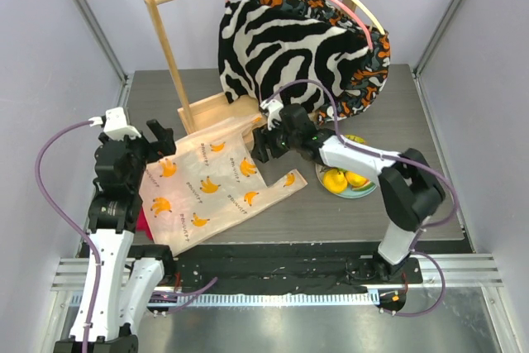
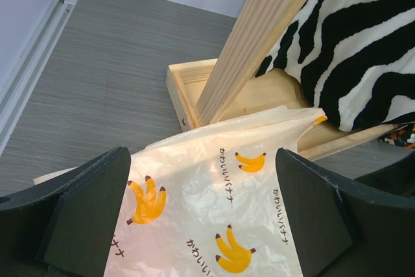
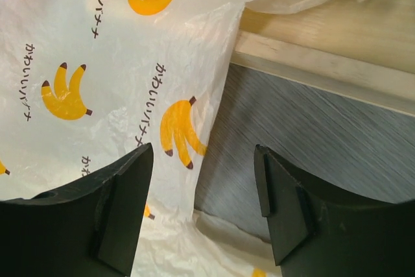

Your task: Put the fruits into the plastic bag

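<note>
**Cream plastic bag (image 1: 211, 188) lies flat on the worktop, an open tool at each end**

From above, the bag, printed with yellow bananas, is spread on the grey worktop (image 1: 397, 121), toward 9 o'clock from its middle. One handle stretches away toward 3 o'clock.

The left tool (image 1: 157, 142) hangs over the bag's 10 o'clock corner. Its jaws are spread wide and hold nothing. Its own camera shows bag film below and between the two black fingers.

The right tool (image 1: 260, 142) is at the bag's 1 o'clock corner. Its jaws stand apart and grip nothing. In its own camera the bag's edge runs between the fingers, with bare worktop under the right one.

The fruits (image 1: 336, 179), the visible ones yellow, sit on a plate (image 1: 364, 193) at 3 o'clock from the bag, outside it. The right arm partly hides them.

A wooden rack (image 1: 207, 109) stands at 12 o'clock from the bag, its base touching the bag's far edge. A zebra-striped garment (image 1: 281, 47) hangs from it. A red cloth (image 1: 142, 222) peeks out at the bag's 8 o'clock edge.
</note>
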